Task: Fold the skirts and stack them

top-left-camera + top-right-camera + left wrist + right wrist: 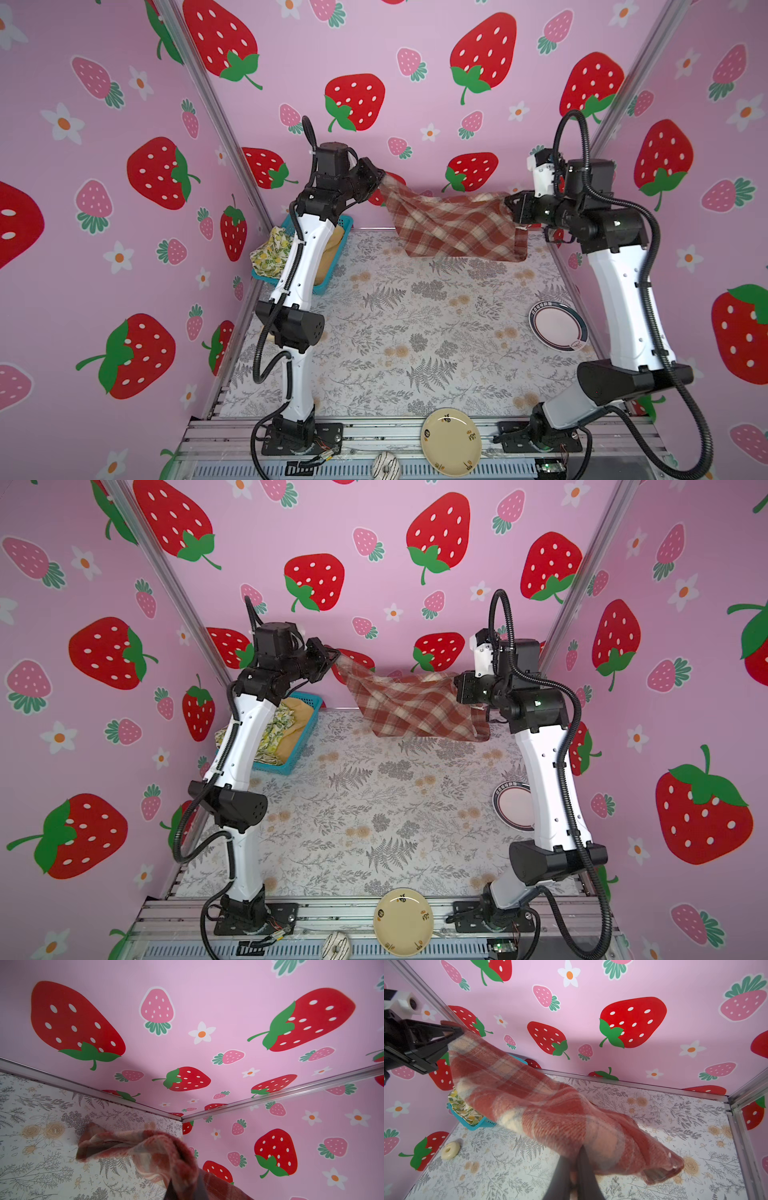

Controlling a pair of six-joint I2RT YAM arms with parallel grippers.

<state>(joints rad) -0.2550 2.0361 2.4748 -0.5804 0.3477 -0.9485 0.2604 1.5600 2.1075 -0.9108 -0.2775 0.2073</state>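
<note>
The red-and-cream plaid skirt hangs stretched in the air over the far end of the table, held by both arms. My left gripper is shut on its left corner; in the left wrist view the cloth drapes over the jaws. My right gripper is shut on the right corner, with the skirt sagging towards the table. The lemon-print skirt and the mustard-yellow skirt lie in the blue basket.
The blue mesh basket sits at the far left behind the left arm. A white plate with a dark rim lies at the right, a cream plate on the front rail, beside a white ring toy. A cream ring lies on the floral tablecloth.
</note>
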